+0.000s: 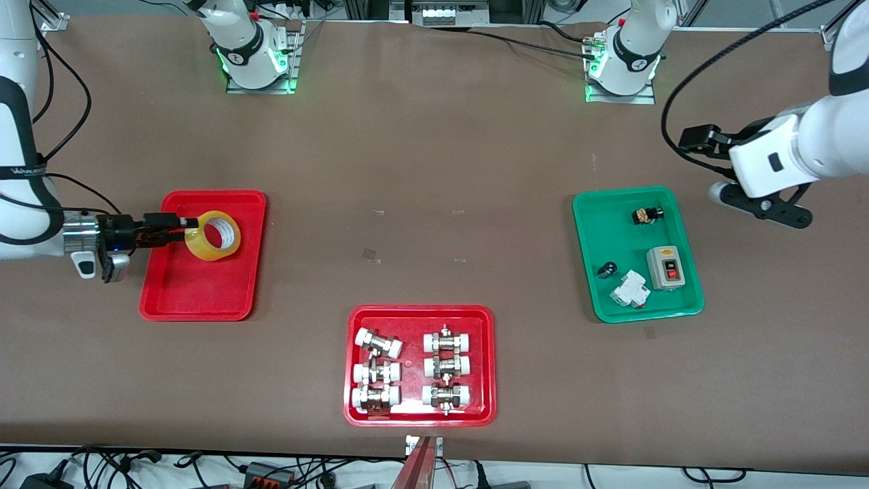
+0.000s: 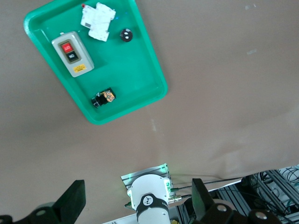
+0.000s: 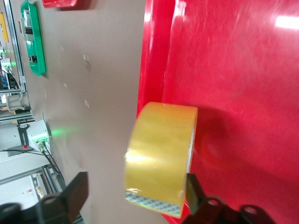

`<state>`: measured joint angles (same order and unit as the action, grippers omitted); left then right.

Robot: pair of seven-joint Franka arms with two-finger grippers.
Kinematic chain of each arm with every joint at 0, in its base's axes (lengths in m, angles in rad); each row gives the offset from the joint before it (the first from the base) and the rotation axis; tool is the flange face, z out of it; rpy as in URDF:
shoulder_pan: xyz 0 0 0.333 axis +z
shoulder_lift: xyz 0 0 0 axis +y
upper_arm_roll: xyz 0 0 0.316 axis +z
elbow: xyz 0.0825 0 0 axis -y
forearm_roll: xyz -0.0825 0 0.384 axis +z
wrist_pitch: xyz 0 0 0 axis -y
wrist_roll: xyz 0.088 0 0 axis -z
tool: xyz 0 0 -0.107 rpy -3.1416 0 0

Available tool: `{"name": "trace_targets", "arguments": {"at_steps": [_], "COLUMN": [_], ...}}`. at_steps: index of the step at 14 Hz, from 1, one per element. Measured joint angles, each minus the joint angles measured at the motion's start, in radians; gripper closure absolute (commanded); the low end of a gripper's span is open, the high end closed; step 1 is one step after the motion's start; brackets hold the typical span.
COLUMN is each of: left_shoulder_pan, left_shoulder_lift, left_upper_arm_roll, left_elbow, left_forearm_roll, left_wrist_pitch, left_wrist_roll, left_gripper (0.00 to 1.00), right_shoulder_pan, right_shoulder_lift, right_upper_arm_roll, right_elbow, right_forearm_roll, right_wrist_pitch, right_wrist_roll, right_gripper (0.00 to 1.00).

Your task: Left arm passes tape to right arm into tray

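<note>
The yellow tape [image 1: 201,248] is hole up over the plain red tray [image 1: 197,292], in the half farther from the front camera. My right gripper [image 1: 185,229] reaches in over the tray's rim with its jaws spread wide. In the right wrist view the tape [image 3: 161,154] sits between the fingers of the right gripper [image 3: 135,200], against one finger and clear of the other, above the tray [image 3: 233,70]. I cannot tell whether it touches the tray floor. My left gripper [image 1: 764,204] is open and empty beside the green tray [image 1: 597,299]; it also shows in the left wrist view [image 2: 135,205].
The green tray [image 2: 154,93] holds a grey switch box [image 1: 665,267], a white breaker [image 1: 630,289] and small black parts. A second red tray [image 1: 485,367] with several white-capped metal fittings lies near the front edge. Both arm bases stand along the table's back edge.
</note>
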<state>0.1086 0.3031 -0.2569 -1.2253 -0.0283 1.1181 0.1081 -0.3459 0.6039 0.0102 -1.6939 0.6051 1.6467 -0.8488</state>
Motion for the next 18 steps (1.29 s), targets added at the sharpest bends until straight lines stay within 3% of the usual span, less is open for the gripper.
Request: {"name": "trace_targets", "arguments": {"at_steps": [2, 4, 6, 9, 12, 18], "left_shoulder_pan": [-0.006, -0.091, -0.152, -0.162, -0.172, -0.171], "left_shoulder_lift": [-0.006, -0.028, -0.070, -0.149, -0.188, -0.210], "left_upper_arm_roll": [0.051, 0.179, 0.252, 0.268, 0.258, 0.254], "left_elbow": [0.019, 0.019, -0.029, -0.150, -0.209, -0.246], "left_forearm_roll": [0.008, 0.023, 0.022, 0.020, 0.020, 0.020], "left_wrist_pitch": [0.006, 0.025, 0.127, 0.235, 0.280, 0.320], "left_wrist_roll": [-0.003, -0.003, -0.003, -0.010, -0.045, -0.085], "left_gripper": [0.00, 0.00, 0.00, 0.00, 0.00, 0.00], "right_shoulder_pan": [0.000, 0.000, 0.000, 0.009, 0.048, 0.186], "right_shoulder_lift": [0.000, -0.001, -0.001, -0.004, -0.039, -0.255], "right_upper_arm_roll": [0.000, 0.001, 0.002, 0.010, 0.016, 0.020], "right_elbow": [0.025, 0.046, 0.072, 0.115, 0.142, 0.158], "right_forearm_roll": [-0.001, -0.007, -0.016, -0.051, -0.142, -0.371], "right_wrist_pitch": [-0.002, -0.003, -0.003, -0.003, 0.004, 0.000], "right_wrist_roll": [-0.003, -0.011, -0.017, -0.017, -0.002, 0.328], "right_gripper": [0.00, 0.00, 0.00, 0.00, 0.00, 0.00]}}
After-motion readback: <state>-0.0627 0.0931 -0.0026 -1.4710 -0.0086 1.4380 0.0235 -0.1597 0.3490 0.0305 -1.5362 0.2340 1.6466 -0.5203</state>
